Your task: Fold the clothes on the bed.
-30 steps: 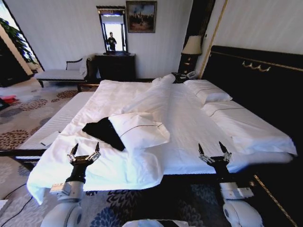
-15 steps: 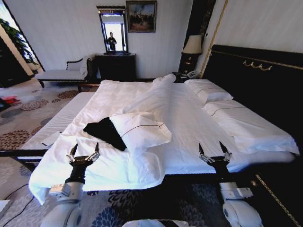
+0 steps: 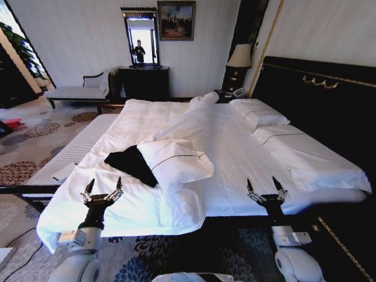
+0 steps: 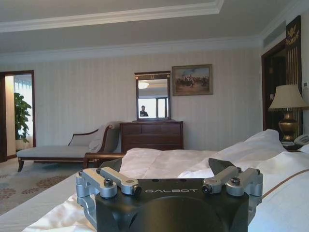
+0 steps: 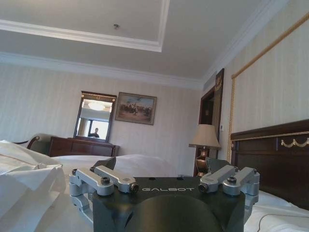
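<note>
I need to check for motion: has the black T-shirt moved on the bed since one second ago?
No. The black T-shirt lies tucked against the same pillow on the bed; the small overall picture shift is camera motion. Both grippers, left and right, hover open.

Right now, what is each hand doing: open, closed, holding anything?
Left hand: open, empty, raised at the near edge of the bed.
Right hand: open, empty, raised at the same edge.

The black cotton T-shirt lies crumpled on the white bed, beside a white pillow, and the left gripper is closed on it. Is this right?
Not quite. In the head view the black cotton T-shirt does lie crumpled on the white bed beside the white pillow, but the left gripper is open and apart from it, nearer the robot.
</note>
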Tool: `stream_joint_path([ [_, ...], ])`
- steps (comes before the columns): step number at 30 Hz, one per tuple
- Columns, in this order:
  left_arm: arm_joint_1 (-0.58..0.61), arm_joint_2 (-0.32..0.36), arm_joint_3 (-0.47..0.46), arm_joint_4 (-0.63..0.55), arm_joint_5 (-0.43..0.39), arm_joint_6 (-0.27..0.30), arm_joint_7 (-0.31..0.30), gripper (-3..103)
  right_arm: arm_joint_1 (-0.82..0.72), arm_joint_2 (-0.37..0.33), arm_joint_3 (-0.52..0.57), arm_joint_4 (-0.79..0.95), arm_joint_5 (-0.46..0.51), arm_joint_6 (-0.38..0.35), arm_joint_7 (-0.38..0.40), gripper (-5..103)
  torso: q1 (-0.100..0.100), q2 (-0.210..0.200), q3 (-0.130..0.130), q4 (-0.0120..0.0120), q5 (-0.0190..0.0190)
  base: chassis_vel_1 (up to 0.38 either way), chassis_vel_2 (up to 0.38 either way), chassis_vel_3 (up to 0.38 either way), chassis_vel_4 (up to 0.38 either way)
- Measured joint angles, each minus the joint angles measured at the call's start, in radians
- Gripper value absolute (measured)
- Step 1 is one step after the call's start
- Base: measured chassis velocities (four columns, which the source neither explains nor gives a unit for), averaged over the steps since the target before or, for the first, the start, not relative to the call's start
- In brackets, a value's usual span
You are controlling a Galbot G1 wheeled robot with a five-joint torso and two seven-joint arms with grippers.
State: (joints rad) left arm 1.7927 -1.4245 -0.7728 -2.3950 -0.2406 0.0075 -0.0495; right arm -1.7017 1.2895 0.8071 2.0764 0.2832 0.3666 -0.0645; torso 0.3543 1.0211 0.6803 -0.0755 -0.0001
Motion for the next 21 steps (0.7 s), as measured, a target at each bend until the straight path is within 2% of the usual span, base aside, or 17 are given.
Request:
stream_joint_path([
  [10, 0.023, -0.015, 0.0, -0.012, 0.018, -0.009, 0.0, 100, 0.015, 0.002, -0.01, -0.023, 0.002, 0.017, 0.004, 100, 0.0, 0.0, 0.0, -0.0001, 0.0002, -0.037, 0.037, 0.038, -0.032],
  [15, 0.034, -0.019, -0.012, -0.026, 0.019, -0.013, 0.0, 100, 0.032, -0.005, -0.026, -0.026, 0.011, 0.022, 0.044, 100, 0.0, 0.0, 0.0, 0.0001, 0.0, -0.082, 0.084, 0.064, -0.099],
  [18, 0.035, -0.018, -0.032, -0.043, 0.009, -0.009, -0.001, 100, 0.042, -0.019, -0.039, -0.024, 0.052, 0.02, 0.069, 100, 0.001, 0.0, 0.0, 0.0, 0.0001, -0.018, 0.02, 0.014, -0.027],
  [21, 0.04, -0.011, -0.066, -0.066, -0.014, 0.001, -0.007, 100, 0.055, -0.067, -0.074, -0.003, 0.17, -0.021, 0.102, 100, 0.0, 0.0, 0.0, -0.0003, 0.0001, 0.0, 0.0, 0.0, 0.0],
])
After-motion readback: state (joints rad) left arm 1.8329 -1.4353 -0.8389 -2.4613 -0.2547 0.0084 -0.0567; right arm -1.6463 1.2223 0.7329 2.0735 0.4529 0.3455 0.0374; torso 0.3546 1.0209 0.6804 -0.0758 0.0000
